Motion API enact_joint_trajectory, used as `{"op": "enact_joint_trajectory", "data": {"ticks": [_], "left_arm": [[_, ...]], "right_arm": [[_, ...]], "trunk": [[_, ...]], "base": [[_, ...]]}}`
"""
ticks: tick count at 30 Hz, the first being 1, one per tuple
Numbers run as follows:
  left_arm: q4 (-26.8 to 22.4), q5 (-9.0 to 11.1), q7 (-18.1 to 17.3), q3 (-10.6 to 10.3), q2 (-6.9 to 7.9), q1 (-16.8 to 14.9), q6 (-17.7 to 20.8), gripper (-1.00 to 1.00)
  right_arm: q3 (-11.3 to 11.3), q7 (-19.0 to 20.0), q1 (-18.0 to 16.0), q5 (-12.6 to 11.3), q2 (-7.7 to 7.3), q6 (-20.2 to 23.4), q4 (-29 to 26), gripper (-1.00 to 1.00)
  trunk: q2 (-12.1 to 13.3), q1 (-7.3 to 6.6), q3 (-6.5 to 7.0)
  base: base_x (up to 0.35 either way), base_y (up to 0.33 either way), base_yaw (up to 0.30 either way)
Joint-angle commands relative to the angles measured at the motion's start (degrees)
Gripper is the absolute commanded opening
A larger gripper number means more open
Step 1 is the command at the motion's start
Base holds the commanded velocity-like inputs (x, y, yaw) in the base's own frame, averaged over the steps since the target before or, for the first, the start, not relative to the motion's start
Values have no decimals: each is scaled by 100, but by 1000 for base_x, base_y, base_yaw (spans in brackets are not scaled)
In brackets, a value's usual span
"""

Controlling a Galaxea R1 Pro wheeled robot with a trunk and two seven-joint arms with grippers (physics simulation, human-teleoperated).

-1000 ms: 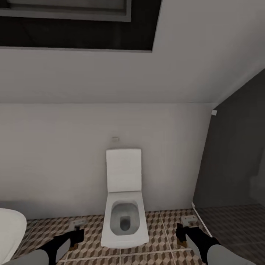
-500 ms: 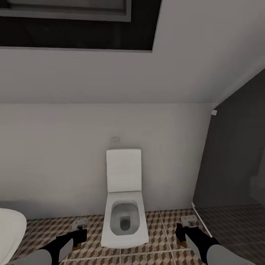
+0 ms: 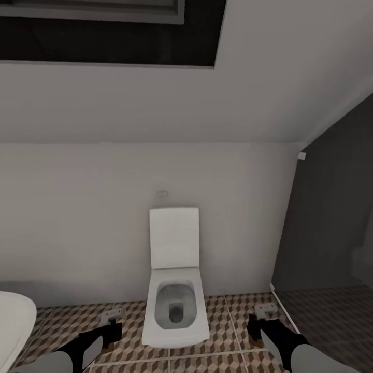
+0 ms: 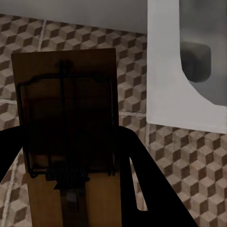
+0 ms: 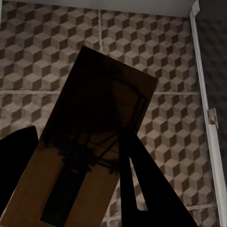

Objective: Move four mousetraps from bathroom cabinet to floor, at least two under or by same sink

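Each gripper holds one of the mousetraps over the bathroom floor (image 3: 228,318). My left gripper (image 3: 108,332) is shut on a mousetrap (image 3: 113,314), left of the toilet. The left wrist view shows that trap (image 4: 71,118) as a brown board with a dark wire spring, between the black fingers of the left gripper (image 4: 68,146). My right gripper (image 3: 255,329) is shut on a second mousetrap (image 3: 266,310), right of the toilet. That trap (image 5: 104,109) lies tilted in the right gripper (image 5: 75,146) above the cube-pattern tiles (image 5: 47,56). The cabinet is out of view.
A white toilet (image 3: 175,305) with its lid up stands against the white wall straight ahead, and its bowl (image 4: 189,61) is close to the left trap. A rounded white sink edge (image 3: 10,324) is at the lower left. A white threshold strip (image 3: 284,308) borders a dark-tiled area on the right.
The left gripper has edged slightly to the right with its trap. The whole view has shifted a little. The right arm has stayed where it was.
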Motion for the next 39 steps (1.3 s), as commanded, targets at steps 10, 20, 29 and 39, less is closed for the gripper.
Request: {"op": "enact_joint_trajectory", "data": {"ticks": [10, 20, 29, 39], "left_arm": [[16, 47, -11, -46, 5, -3, 27, -100], [17, 53, -17, -47, 8, -3, 26, -100], [33, 56, -25, -47, 13, -3, 26, -100], [43, 56, -18, -47, 27, -3, 26, -100]], "right_arm": [[49, -19, -2, -28, -21, 31, -14, -100], [56, 0, -2, -22, -22, 22, -77, -100], [54, -8, -2, -27, -24, 79, -273, -100], [48, -8, -2, -28, -30, 77, -277, -100]], "trunk": [[-407, 220, -187], [-808, 440, -366], [-1169, 638, -528], [-1570, 857, -708]], "base": [[0, 0, 0], [0, 0, 0], [0, 0, 0], [0, 0, 0]]}}
